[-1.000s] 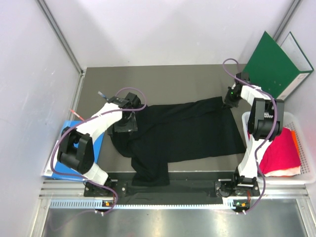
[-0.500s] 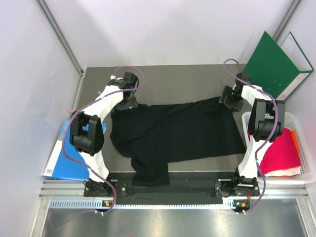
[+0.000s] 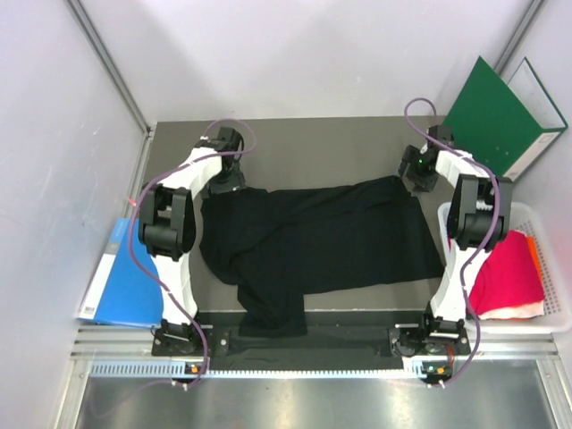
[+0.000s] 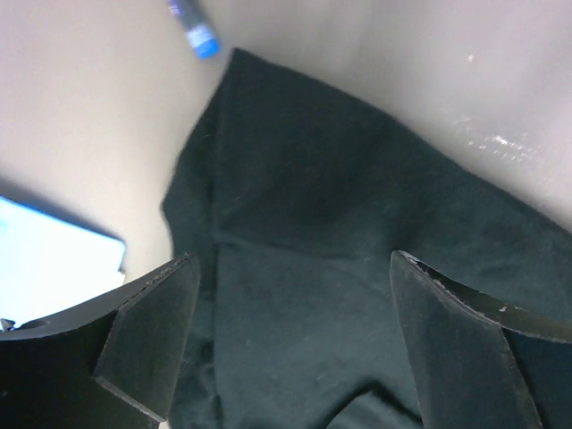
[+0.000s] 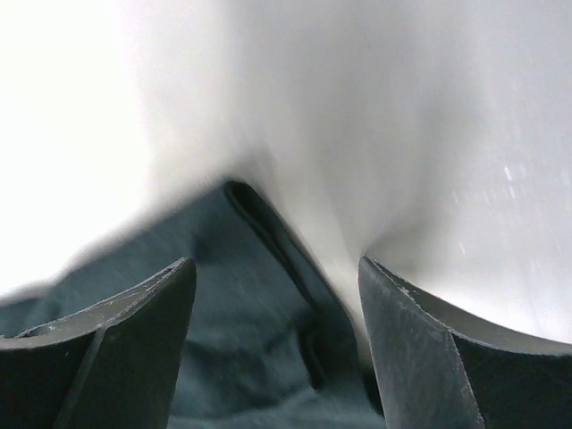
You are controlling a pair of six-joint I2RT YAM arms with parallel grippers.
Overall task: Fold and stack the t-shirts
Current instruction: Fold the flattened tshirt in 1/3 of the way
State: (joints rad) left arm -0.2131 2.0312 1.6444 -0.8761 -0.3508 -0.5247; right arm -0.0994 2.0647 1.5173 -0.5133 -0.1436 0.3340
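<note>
Left gripper (image 4: 293,264) above black t-shirt (image 3: 313,237), grey table (image 3: 313,147), white walls (image 3: 313,54)

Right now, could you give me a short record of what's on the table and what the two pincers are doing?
Black shirt: spread across the table, unfolded
Red shirt: in the white basket at right
Left pincer: open, over the black shirt's far left corner
Right pincer: open, over its far right corner
Green folder: far right corner
Blue folder: near left, on the table
</note>
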